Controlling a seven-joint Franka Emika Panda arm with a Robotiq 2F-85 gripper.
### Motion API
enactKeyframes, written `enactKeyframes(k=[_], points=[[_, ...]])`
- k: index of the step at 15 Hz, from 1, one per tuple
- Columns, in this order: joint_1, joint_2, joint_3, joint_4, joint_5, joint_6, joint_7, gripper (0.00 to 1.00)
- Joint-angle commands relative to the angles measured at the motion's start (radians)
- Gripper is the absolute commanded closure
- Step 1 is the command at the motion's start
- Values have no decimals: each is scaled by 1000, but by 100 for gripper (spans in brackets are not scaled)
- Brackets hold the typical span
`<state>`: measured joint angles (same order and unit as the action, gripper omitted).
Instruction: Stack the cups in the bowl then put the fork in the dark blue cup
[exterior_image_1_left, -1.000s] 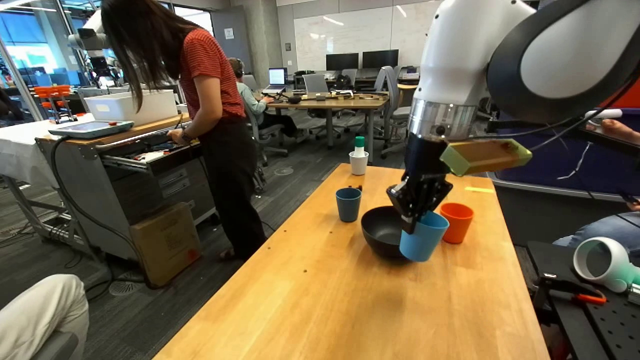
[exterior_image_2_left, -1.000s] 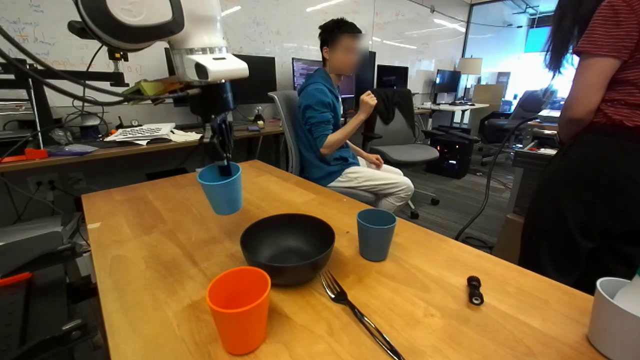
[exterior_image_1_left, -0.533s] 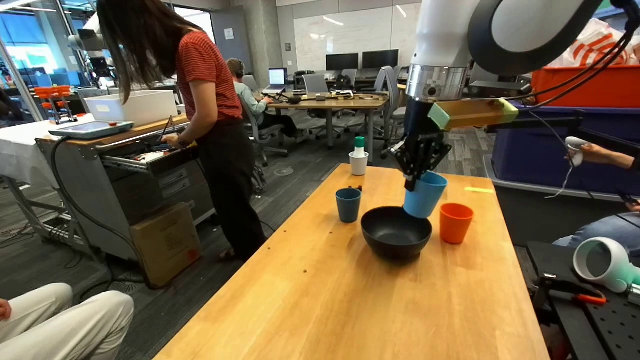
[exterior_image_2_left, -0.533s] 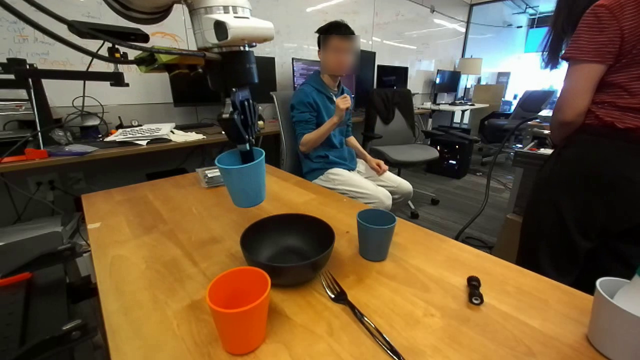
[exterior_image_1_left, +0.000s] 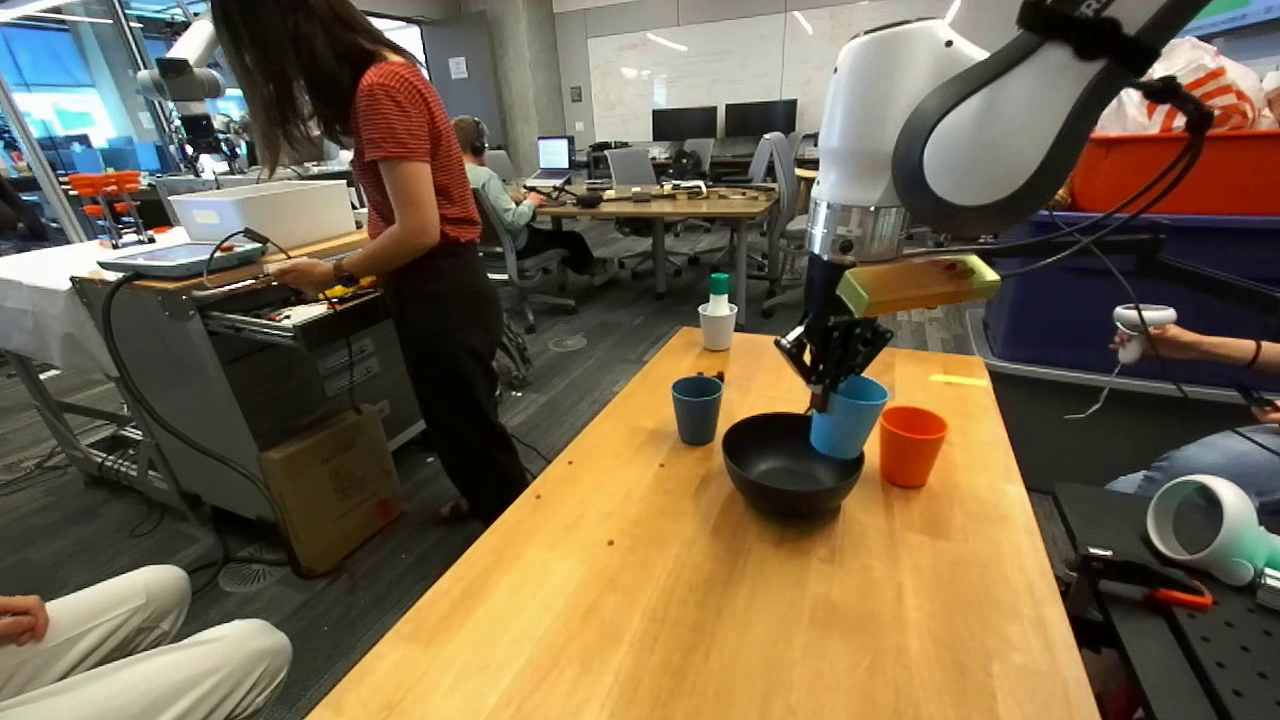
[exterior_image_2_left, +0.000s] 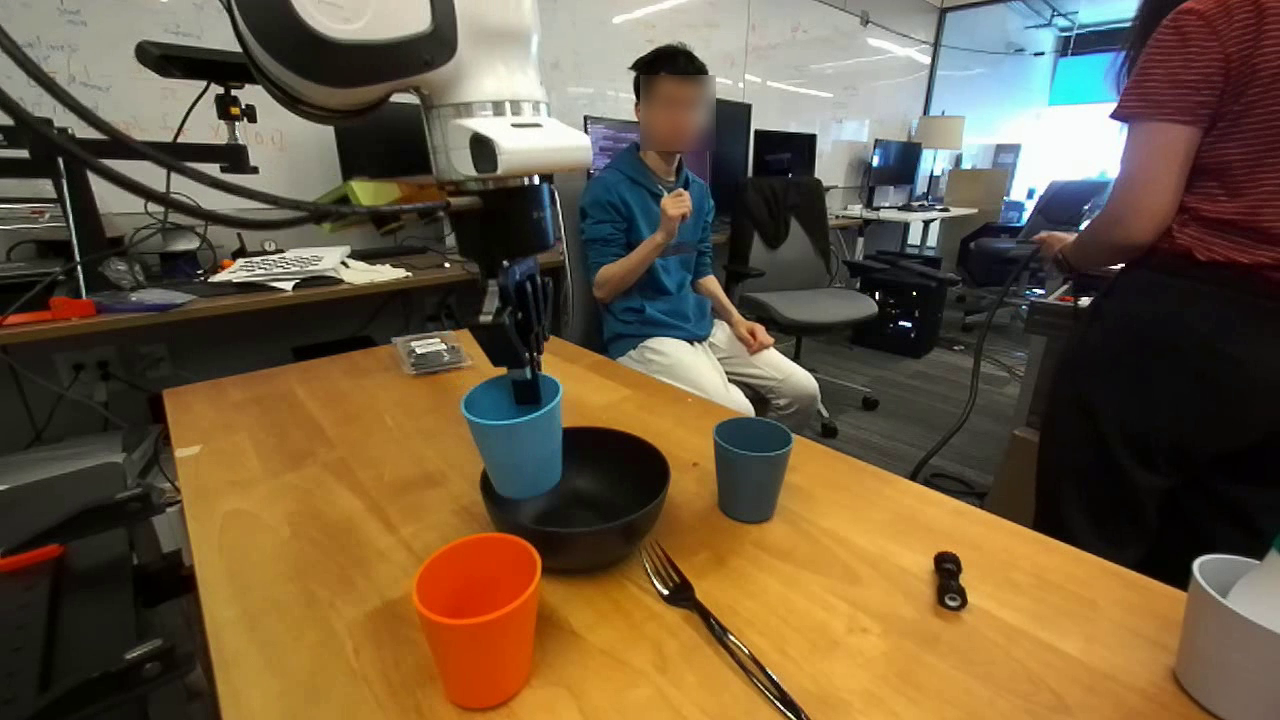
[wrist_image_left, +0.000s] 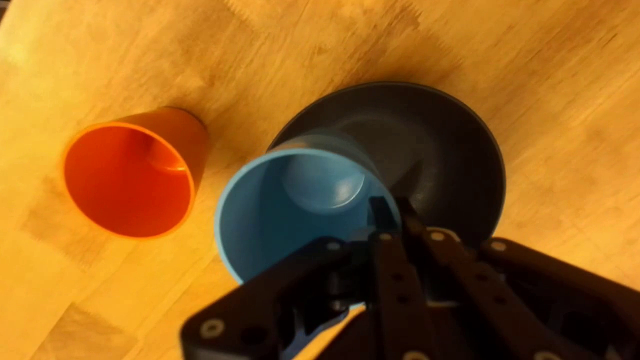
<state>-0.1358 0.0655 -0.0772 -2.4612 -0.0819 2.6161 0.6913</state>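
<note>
My gripper is shut on the wall of the light blue cup, one finger inside and one outside, as the wrist view shows. The cup is held slightly tilted over the near rim of the black bowl, on the side toward the orange cup in an exterior view. The bowl's inside holds nothing visible. The orange cup stands upright beside the bowl, also in the wrist view. The dark blue cup stands upright on the bowl's other side. The fork lies beside the bowl.
A white cup with a green-capped bottle stands at the table's far end in an exterior view. A small black part and a clear plastic pack lie on the table. A seated person is beside the table.
The light blue cup, held throughout, first rose, then moved sideways and down to over the bowl's edge. Bowl, orange cup, dark blue cup and fork have not moved.
</note>
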Motion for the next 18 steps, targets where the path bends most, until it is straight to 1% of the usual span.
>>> enactKeyframes(k=[1,5,9,13,14,15,16,18], points=[[27,96,-46,49,-73,93,68,95],[64,161,-82,82,-59,140,79,95],[94,212,-96,110,-36,126,57,94],[113,236,-106,123,-24,124,53,93],[116,239,-107,126,-19,122,51,83],[119,242,-109,129,-17,119,49,77],[122,246,-112,132,-17,119,49,64],[127,248,-115,134,-13,117,48,49]])
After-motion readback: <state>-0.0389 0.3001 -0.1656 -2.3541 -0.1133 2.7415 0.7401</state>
